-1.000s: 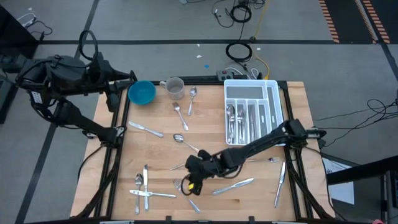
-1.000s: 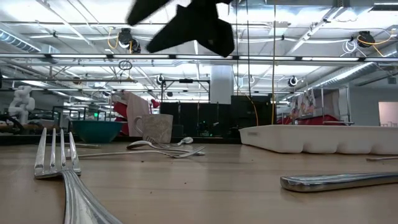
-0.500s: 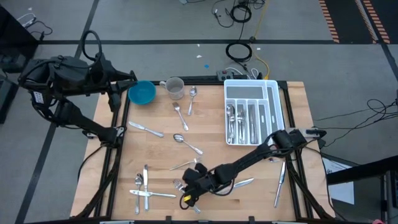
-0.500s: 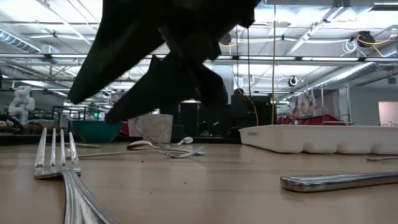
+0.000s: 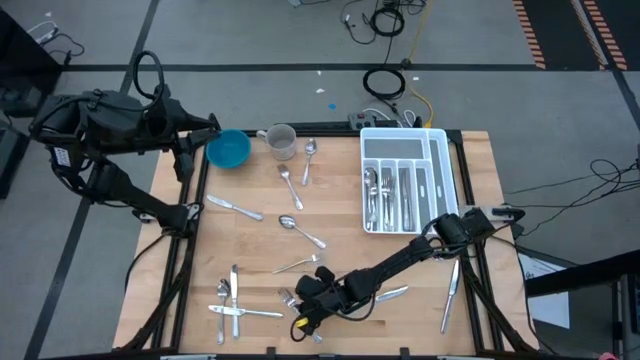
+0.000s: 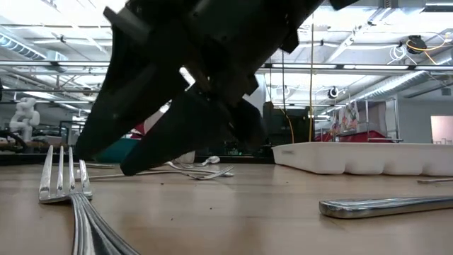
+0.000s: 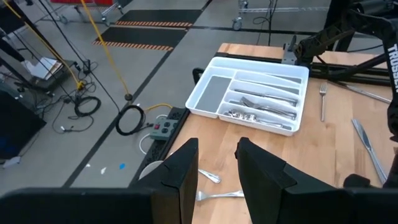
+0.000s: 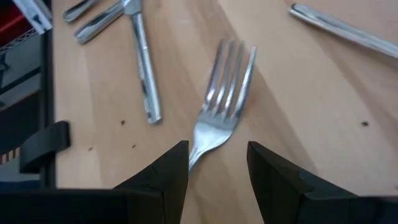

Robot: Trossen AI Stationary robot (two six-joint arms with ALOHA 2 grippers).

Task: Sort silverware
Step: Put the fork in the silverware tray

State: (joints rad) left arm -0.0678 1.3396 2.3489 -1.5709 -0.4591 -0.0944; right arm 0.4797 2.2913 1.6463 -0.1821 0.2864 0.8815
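Two dark arms are working over the wooden table (image 5: 330,215), seen from above. The left arm is waiting off the table's ten-o'clock corner, its left gripper (image 7: 216,163) hanging with fingers slightly apart and nothing between them, just beside the blue bowl (image 5: 228,150). The right arm is reaching from the four-o'clock edge across to the six-o'clock edge, where the right gripper (image 8: 217,163) is hovering low over a fork (image 8: 222,102); its jaws are standing apart, straddling the fork's handle without closing on it, and the tines are pointing away from the wrist.

At two o'clock the white tray (image 5: 442,170) is sitting with several pieces already lying in its long compartments. Just beside the bowl, toward twelve o'clock, a grey mug (image 5: 281,141) is standing upright.

Loose silverware is lying scattered over the rest of the board. A spoon (image 5: 310,155) and a fork (image 5: 288,183) are resting near the mug; a knife (image 5: 234,208) is lying at nine o'clock; a large spoon (image 5: 300,230) is sitting near the centre. At seven o'clock a small cluster (image 5: 232,300) of a spoon and knives is lying crossed, touching one another. At five o'clock another knife (image 5: 452,290) is lying near the table's edge, well apart from the tray. In the low view the fork's tines are showing close up under the dark gripper.
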